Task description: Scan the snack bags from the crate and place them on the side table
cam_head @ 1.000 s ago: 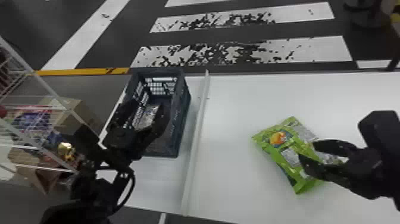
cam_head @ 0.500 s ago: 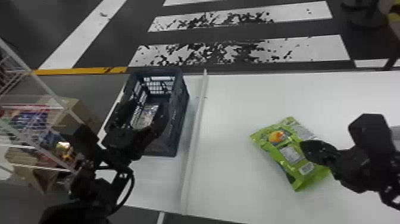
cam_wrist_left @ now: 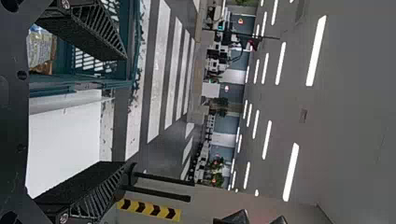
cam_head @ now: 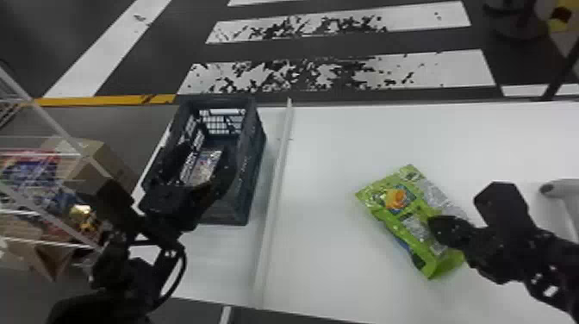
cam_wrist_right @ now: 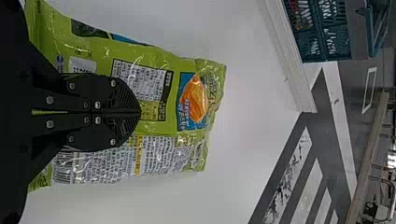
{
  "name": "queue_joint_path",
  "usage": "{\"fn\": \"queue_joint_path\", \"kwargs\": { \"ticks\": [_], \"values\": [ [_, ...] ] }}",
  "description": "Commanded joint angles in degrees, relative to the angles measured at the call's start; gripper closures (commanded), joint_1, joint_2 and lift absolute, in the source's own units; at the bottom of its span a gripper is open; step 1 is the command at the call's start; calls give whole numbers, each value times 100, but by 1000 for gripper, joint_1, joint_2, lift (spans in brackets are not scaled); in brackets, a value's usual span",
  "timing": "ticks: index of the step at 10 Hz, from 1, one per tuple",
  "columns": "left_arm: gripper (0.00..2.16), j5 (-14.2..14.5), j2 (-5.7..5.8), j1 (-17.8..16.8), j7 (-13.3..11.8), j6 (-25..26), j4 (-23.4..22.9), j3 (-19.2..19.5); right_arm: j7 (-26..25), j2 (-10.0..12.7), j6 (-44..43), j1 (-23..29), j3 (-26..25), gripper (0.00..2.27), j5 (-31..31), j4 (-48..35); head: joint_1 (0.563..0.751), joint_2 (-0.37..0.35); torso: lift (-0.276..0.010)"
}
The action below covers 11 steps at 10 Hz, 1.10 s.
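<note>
A green snack bag (cam_head: 400, 215) lies flat on the white table. Over its near right part is my right gripper (cam_head: 434, 225); in the right wrist view the same gripper (cam_wrist_right: 139, 112) has its fingers pressed together above the printed face of the bag (cam_wrist_right: 154, 93), with no bag material visible between the tips. My left gripper (cam_head: 200, 172) is parked over the dark crate (cam_head: 252, 176), where a silvery bag (cam_head: 207, 166) lies inside. In the left wrist view that gripper (cam_wrist_left: 124, 110) stands open and empty, with the crate (cam_wrist_left: 84, 83) beside it.
A white divider rail (cam_head: 275, 194) runs across the table (cam_head: 336, 267) between crate and green bag. Left of the table, a wire rack (cam_head: 47, 120) stands by cardboard boxes (cam_head: 99, 166). A pale rounded object (cam_head: 564, 194) is at the right edge.
The right gripper's fingers, spread over the green bag a second ago, have come together. A pale object has appeared at the head view's right edge. The left arm has kept still.
</note>
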Motion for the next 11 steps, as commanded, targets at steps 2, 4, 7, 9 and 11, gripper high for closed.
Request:
{"fn": "queue_joint_path", "kwargs": {
  "ticks": [2, 4, 7, 9, 11],
  "values": [
    [76, 9, 6, 0, 0, 0, 6, 0, -23, 43, -237, 87, 65, 2223, 18, 234, 695, 202, -94],
    [76, 9, 6, 0, -9, 0, 6, -8, -23, 60, -377, 157, 91, 2223, 0, 251, 695, 212, -94],
    [76, 9, 6, 17, -9, 0, -20, -17, -163, 122, -254, 341, -339, 2223, -395, -681, 695, 215, -94],
    [76, 9, 15, 17, -18, 0, -38, -17, -225, 139, -202, 421, -410, 2219, -465, -1041, 695, 203, -94],
    [76, 9, 24, 8, -18, 0, -56, -35, -198, 130, -237, 421, -172, 2219, -448, -1041, 695, 211, -94]
  ]
}}
